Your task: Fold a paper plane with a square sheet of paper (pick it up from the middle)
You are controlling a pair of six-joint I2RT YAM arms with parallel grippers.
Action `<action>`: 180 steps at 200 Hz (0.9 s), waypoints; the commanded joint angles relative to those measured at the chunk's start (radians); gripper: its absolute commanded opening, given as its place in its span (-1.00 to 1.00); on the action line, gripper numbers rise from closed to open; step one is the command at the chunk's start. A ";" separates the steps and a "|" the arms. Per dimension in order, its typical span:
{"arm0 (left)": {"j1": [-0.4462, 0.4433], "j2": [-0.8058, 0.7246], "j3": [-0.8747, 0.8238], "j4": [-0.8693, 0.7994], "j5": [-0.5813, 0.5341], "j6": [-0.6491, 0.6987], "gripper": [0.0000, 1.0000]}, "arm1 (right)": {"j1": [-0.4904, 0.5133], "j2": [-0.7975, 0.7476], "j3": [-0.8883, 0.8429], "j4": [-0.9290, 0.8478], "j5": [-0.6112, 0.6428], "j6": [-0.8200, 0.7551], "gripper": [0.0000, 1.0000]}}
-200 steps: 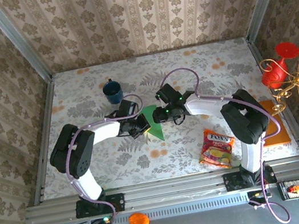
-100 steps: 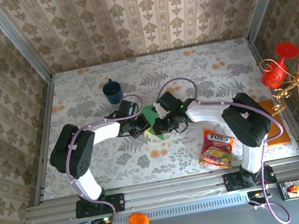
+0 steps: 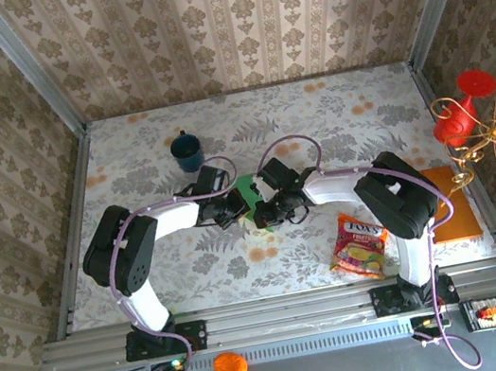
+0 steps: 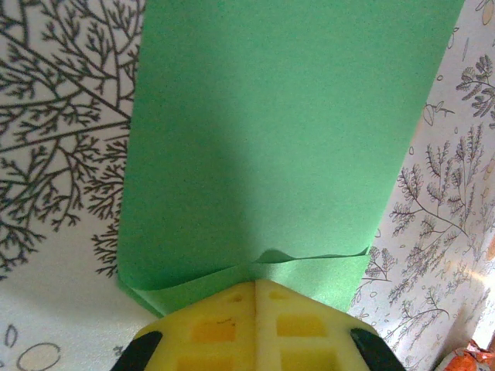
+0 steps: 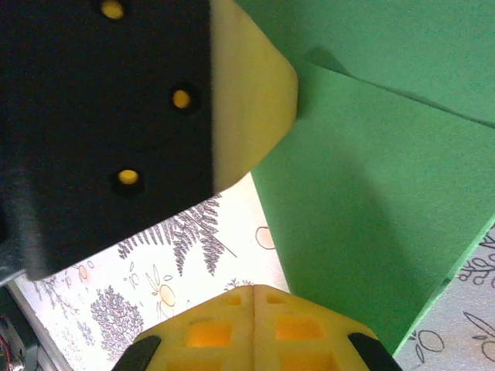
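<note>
- The square sheet of paper (image 4: 286, 139), bright green and already folded into overlapping layers, lies flat on the flower-patterned table (image 3: 314, 126) near the middle of the top view, below and to the right of the blue mug (image 3: 187, 151).
- In the top view only narrow strips of green show between the two wrists. Its long axis there runs roughly up and down the frame.
- In the left wrist view the paper's long axis runs from the bottom edge up to the top of the frame. It widens toward the top, its right edge slanting to the upper right. A lower layer peeks out below the top layer at the bottom.
- The left gripper (image 4: 255, 309) has its yellow fingers pressed together. The tips sit against the paper's near edge, where a small buckle lifts. I cannot tell whether any paper is pinched between them.
- The right gripper (image 5: 254, 313) also has its fingers closed tight. Its tips sit just beside the paper's lower-left edge, over bare tablecloth. The left gripper's black body fills the upper left of that view.
- In the top view the left arm rises from its base at lower left, and its forearm reaches right.
- The right arm mirrors it from lower right and reaches left, above the snack packet (image 3: 360, 245).
- The two wrists meet tip to tip over the paper.
</note>
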 commanded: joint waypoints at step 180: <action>0.005 0.062 0.018 -0.163 -0.058 0.064 -0.90 | -0.018 0.051 0.006 -0.052 0.058 -0.046 -0.96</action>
